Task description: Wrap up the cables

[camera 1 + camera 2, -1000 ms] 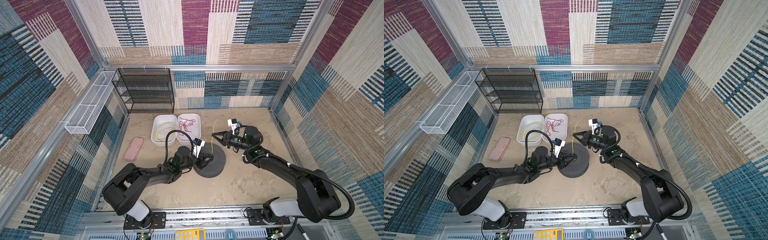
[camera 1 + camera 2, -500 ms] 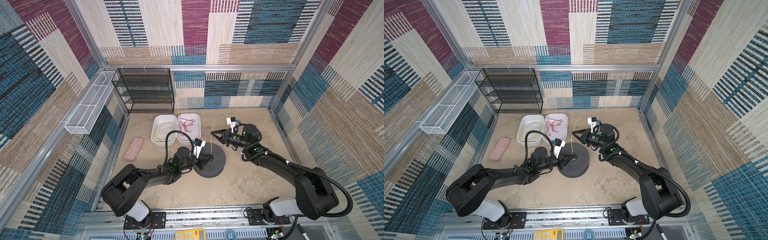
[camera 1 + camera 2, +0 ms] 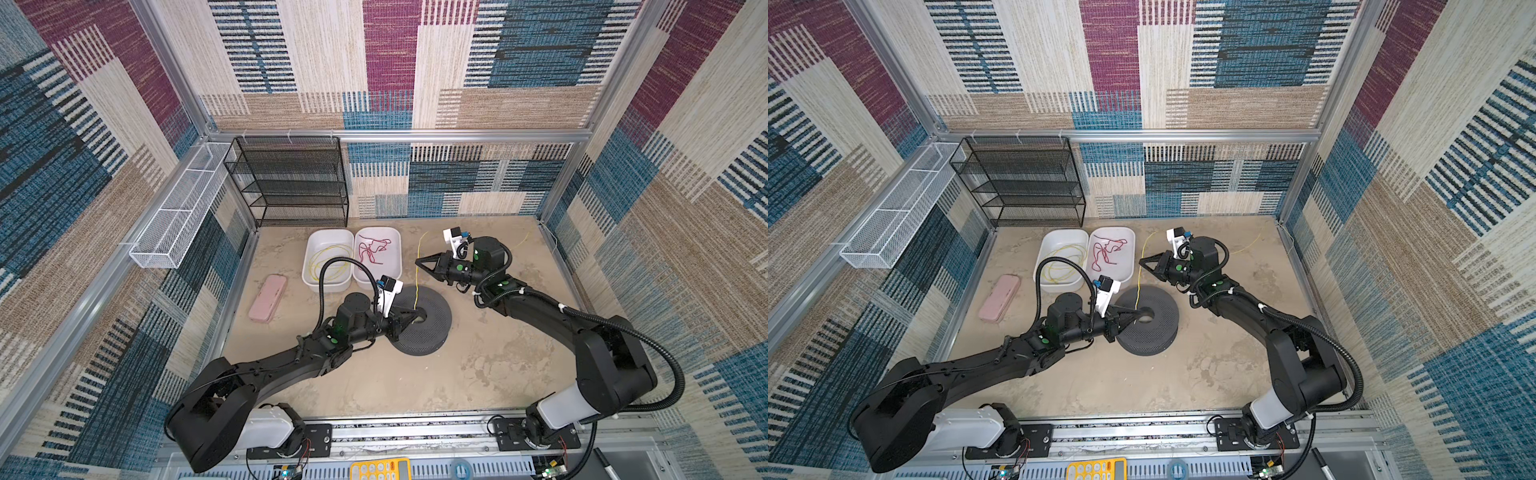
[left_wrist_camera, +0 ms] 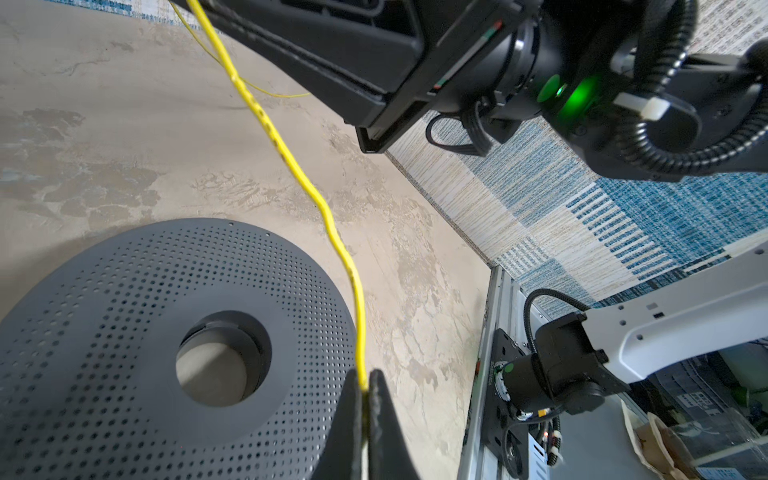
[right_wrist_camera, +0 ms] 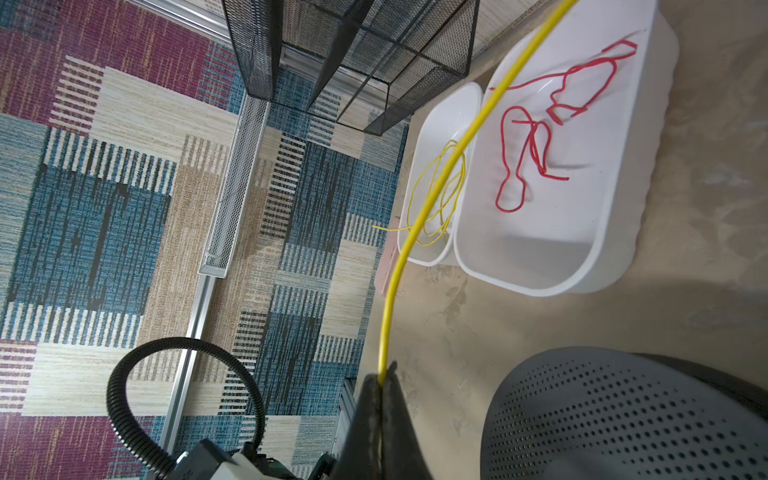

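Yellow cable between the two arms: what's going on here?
Both grippers are shut on one yellow cable. The left gripper pinches it over the grey perforated spool, beside its centre hole. The right gripper holds it higher up, so the stretch between them runs nearly straight. More yellow cable lies looped in a white tub behind.

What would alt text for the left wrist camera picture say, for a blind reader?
The left gripper pinches a yellow cable that stretches away past the right arm. Under it a grey perforated disc with a centre hole lies on the table.

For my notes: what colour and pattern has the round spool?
Dark grey spool, perforated; left wrist view.
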`<state>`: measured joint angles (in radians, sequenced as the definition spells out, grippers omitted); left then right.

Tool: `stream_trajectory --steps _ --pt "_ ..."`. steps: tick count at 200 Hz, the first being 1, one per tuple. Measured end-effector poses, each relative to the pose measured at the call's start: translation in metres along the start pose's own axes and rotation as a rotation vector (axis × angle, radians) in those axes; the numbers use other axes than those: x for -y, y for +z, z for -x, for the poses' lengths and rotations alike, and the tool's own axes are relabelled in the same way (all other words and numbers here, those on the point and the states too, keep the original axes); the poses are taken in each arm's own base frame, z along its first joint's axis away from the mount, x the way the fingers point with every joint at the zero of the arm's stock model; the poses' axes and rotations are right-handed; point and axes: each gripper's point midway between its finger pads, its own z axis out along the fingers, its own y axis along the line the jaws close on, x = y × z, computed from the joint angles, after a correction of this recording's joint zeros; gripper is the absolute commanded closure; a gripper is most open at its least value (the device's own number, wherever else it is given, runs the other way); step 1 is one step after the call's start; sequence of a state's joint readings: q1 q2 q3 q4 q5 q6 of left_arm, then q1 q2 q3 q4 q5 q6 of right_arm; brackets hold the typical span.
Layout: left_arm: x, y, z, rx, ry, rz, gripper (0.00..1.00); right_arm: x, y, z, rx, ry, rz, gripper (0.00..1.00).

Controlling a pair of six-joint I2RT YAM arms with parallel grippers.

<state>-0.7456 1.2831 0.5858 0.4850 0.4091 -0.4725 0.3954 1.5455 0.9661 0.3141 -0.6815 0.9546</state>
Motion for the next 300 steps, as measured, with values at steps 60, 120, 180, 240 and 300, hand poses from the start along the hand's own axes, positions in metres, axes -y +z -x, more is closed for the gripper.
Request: stream_trajectory --steps 60,120,180,240,300 --pt "-0.001 -0.015 -0.006 -0.045 -0.031 0.048 1.0 -0.001 0.009 -0.008 -0.071 0.008 0.015 1.0" --pt "0.016 -0.039 -0.024 -0.179 -0.061 0.045 0.55 -0.001 0.011 0.013 0.03 -0.031 0.024 1.0" --pt "-0.01 -0.072 0.073 -0.037 -0.047 0.263 0.45 0.006 0.006 -0.031 -0.013 -0.042 0.017 1.0" --pt "-0.045 -0.019 0.113 -0.123 -0.171 0.187 0.42 -0.005 -0.001 -0.083 -0.096 -0.112 0.045 1.0" --pt "-0.043 0.026 0.112 -0.21 -0.237 0.048 0.53 -0.011 -0.001 -0.102 -0.127 -0.138 0.058 1.0"
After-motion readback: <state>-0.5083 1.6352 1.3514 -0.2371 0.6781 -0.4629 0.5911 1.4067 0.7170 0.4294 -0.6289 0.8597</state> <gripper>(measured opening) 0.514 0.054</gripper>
